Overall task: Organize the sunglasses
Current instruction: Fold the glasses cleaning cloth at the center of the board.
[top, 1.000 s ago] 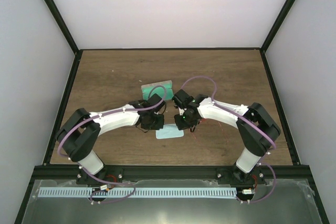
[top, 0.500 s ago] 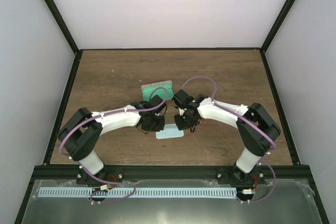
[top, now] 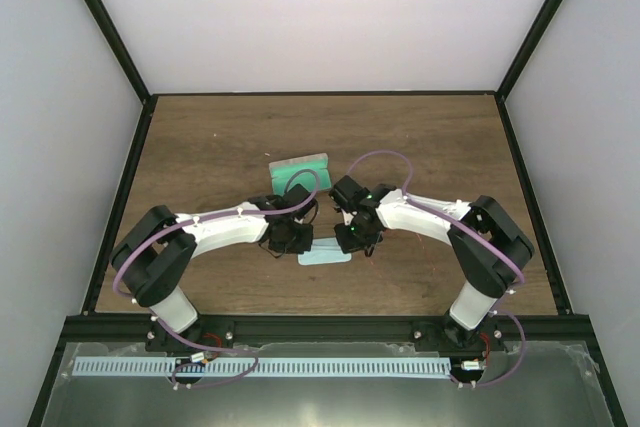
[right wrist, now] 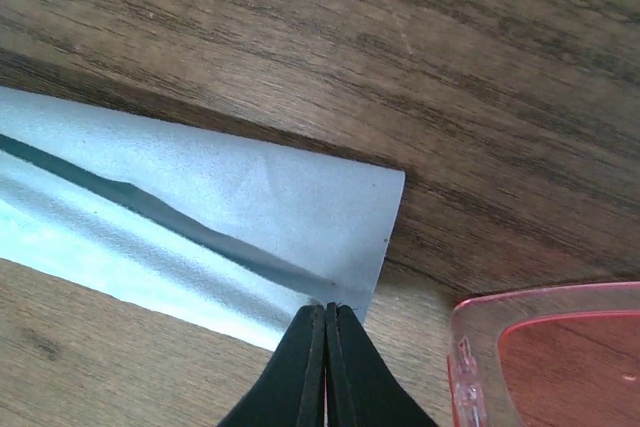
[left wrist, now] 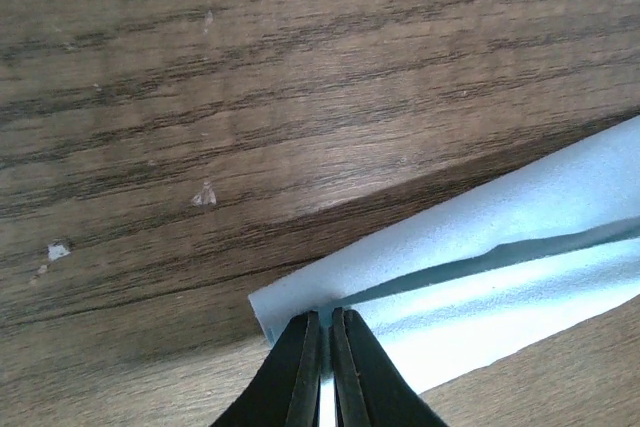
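Note:
A light-blue cloth point(top: 323, 254) lies on the wooden table between my two grippers, with one layer folded over the other point(left wrist: 480, 277). My left gripper point(left wrist: 328, 315) is shut on the cloth's left corner. My right gripper point(right wrist: 326, 307) is shut on its right corner point(right wrist: 300, 217). In the top view the left gripper point(top: 288, 237) and right gripper point(top: 357, 236) stand at the cloth's two ends. The sunglasses point(right wrist: 545, 357) show as a red-pink frame and lens on the table, just right of the right gripper. In the top view they are hidden under the right arm.
A flat grey case with green lining point(top: 300, 168) lies open just behind the left gripper. Black frame rails point(top: 125, 187) border the table on the left, right and far sides. Bare wood point(top: 220, 142) stretches behind and beside the arms.
Both grippers have stayed shut on the cloth. The right gripper has shifted slightly towards the near side and now covers the thin red arms that showed beside it.

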You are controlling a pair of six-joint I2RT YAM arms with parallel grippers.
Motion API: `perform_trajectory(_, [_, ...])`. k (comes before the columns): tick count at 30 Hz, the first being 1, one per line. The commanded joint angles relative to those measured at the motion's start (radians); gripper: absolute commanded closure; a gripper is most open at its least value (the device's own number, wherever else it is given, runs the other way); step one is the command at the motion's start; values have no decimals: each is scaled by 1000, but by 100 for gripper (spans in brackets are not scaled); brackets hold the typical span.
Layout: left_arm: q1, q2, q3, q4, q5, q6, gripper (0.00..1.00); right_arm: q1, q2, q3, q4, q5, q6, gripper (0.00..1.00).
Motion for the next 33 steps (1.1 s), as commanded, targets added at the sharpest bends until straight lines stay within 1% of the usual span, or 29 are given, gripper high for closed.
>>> perform_trajectory(1, [-8,-6,-11,1,2,0,96,10,-10,2,0,0,6,99])
perform_trajectory(10, [-10,-6,-10,-4,-5,-1,96,11,-5,7,4,-5,5,98])
perform_trajectory(12, [-10,-11,-10,-10,-8,2,93,10,-14,11,0,-4,4,88])
perform_trajectory(14, [-10,-23,-15,-19,-12,6,89,10,-34,20,-5,3,7,73])
perform_trajectory(15, [-10,-31,-19,-21,-11,9,88,10,-42,27,-7,7,9,69])
perform_trajectory(17, [-10,-46,-29,-27,-12,11,88,10,-52,47,-14,20,12,67])
perform_trajectory(20, [-10,-69,-30,-47,-19,14,87,10,-46,72,-18,27,11,67])
perform_trajectory(21, [-9,-79,-30,-53,-19,15,87,10,-38,79,-16,22,11,68])
perform_trajectory(23, [-8,-98,-25,-63,-19,17,86,10,-21,92,-7,7,6,75])
perform_trajectory(24, [-9,-107,-21,-68,-22,17,86,10,-10,98,0,-2,4,80])
perform_trajectory(28, [-5,-128,-17,-81,-60,0,86,11,46,119,14,-34,-8,89])
perform_trajectory(33, [-1,-124,-16,-86,-95,-19,86,14,102,126,20,-48,-23,91])
